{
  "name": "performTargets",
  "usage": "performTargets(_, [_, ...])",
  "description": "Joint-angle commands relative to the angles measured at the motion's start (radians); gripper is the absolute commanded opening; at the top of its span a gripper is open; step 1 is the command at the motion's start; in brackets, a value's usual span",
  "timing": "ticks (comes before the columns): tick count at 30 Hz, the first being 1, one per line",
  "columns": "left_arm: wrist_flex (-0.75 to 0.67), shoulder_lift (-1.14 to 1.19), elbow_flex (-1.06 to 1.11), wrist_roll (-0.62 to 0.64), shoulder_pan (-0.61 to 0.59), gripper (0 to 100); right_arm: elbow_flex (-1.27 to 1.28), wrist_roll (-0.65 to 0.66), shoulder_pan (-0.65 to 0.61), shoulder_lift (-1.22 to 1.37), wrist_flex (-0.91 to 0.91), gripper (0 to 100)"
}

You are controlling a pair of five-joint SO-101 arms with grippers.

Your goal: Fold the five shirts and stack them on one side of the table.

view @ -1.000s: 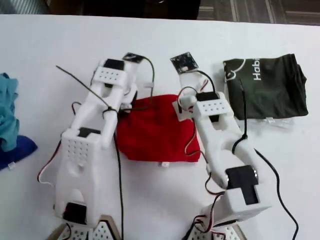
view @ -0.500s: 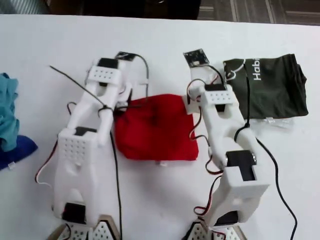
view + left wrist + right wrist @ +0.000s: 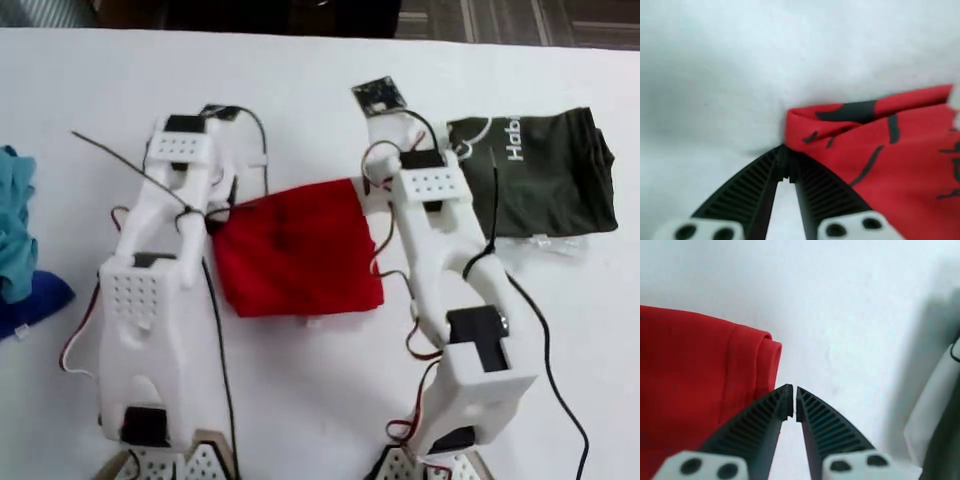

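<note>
The folded red shirt point(image 3: 295, 255) lies between my two arms, slightly turned. My left gripper point(image 3: 228, 205) sits at its far left corner. In the left wrist view the left gripper point(image 3: 785, 162) is shut, with the corner of the red shirt point(image 3: 880, 150) pinched at its tips. My right gripper point(image 3: 368, 190) is at the far right corner. In the right wrist view this gripper point(image 3: 792, 402) is nearly shut and empty, just beside the rolled edge of the red shirt point(image 3: 700, 370). A folded dark green shirt point(image 3: 535, 170) rests at the far right.
A crumpled teal shirt point(image 3: 15, 220) lies over a blue one point(image 3: 35, 300) at the table's left edge. Cables trail from both arms. The white table point(image 3: 300, 80) has bare room at the back and along the front right.
The red shirt has slid left and turned a little, its far corners drawn along. The left arm moved left and back; the right arm swung right, then slightly back.
</note>
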Motion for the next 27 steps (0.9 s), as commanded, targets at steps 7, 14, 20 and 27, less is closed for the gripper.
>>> performTargets(7, [0.118,-0.299,-0.004,-0.014,0.023,3,-0.046,-0.121,-0.002,-0.081,0.008,1.9])
performTargets(14, [0.207,-0.466,0.133,-0.040,0.028,3,-0.046,-0.169,-0.027,-0.081,0.016,1.9])
performTargets(20, [-0.092,-0.715,0.690,-0.075,0.060,3,-0.044,-0.169,-0.031,-0.071,0.019,1.9])
performTargets(27, [-0.328,-0.953,1.086,-0.146,0.161,3,-0.044,-0.169,-0.044,-0.079,0.022,1.9])
